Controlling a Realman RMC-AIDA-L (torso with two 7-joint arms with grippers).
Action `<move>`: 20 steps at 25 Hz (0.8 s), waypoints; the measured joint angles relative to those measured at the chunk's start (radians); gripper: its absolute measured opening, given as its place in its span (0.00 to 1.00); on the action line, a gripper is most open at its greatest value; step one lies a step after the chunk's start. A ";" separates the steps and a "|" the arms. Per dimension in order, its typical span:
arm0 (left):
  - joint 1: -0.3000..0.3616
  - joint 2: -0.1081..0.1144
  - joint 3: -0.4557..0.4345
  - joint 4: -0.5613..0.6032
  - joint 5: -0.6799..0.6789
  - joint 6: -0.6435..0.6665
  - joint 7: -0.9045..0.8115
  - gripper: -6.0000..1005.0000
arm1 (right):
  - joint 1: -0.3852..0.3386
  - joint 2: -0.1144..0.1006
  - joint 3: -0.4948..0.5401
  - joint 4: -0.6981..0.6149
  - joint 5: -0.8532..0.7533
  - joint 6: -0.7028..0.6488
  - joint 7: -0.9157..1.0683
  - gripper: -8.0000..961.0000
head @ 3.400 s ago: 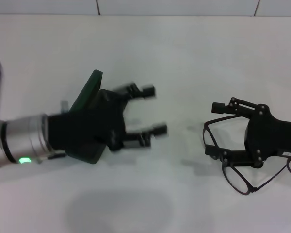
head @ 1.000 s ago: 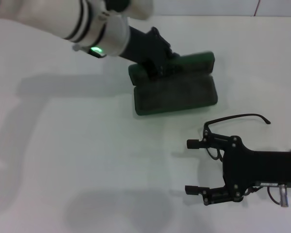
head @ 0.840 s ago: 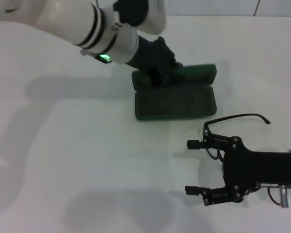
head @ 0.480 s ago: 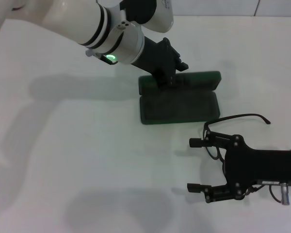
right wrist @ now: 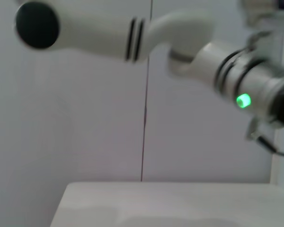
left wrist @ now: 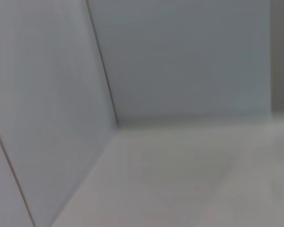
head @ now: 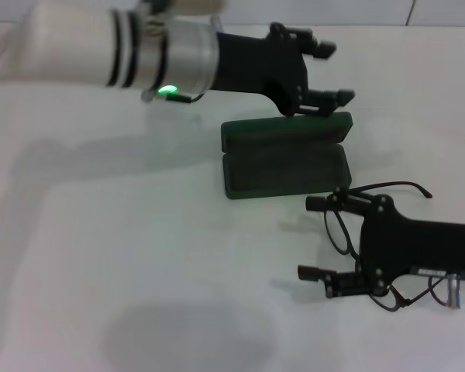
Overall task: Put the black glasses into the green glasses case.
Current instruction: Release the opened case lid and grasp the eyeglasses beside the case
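The green glasses case (head: 284,166) lies open on the white table, its lid (head: 287,130) folded back on the far side, the dark lining showing. My left gripper (head: 335,74) hovers open and empty just above and behind the lid's right end. The black glasses (head: 339,232) lie on the table right of the case's near corner, one temple arm (head: 389,186) arching away from the case. My right gripper (head: 311,238) is open above the glasses, its body covering most of the frame, its fingers pointing left. Neither wrist view shows the case or the glasses.
The white table (head: 139,271) spreads to the left and front of the case. A tiled wall edge (head: 294,12) runs along the back. The right wrist view shows my left arm (right wrist: 255,90) with its green light before a white wall.
My left gripper has let go of the case lid, opened and lifted up to the right. The case now lies open by itself. My right gripper has shifted slightly toward the case over the glasses.
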 joint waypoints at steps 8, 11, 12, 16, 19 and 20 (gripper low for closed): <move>0.233 0.004 -0.006 -0.131 -0.417 0.035 0.174 0.89 | -0.043 -0.012 0.017 -0.215 -0.068 0.031 0.264 0.90; 0.278 0.010 -0.023 -0.136 -0.435 0.076 0.182 0.89 | -0.112 -0.010 0.020 -0.478 -0.221 0.095 0.505 0.90; 0.286 0.012 -0.031 -0.137 -0.433 0.086 0.182 0.89 | -0.139 -0.002 0.019 -0.570 -0.292 0.122 0.591 0.90; 0.293 0.019 -0.044 -0.145 -0.409 0.097 0.184 0.89 | -0.218 0.023 -0.002 -0.982 -0.606 0.191 0.994 0.90; 0.290 0.029 -0.047 -0.148 -0.382 0.099 0.170 0.89 | -0.205 0.022 -0.022 -1.114 -0.721 0.179 1.206 0.89; 0.286 0.031 -0.047 -0.149 -0.369 0.100 0.163 0.89 | -0.198 0.022 -0.027 -1.141 -0.758 0.176 1.262 0.88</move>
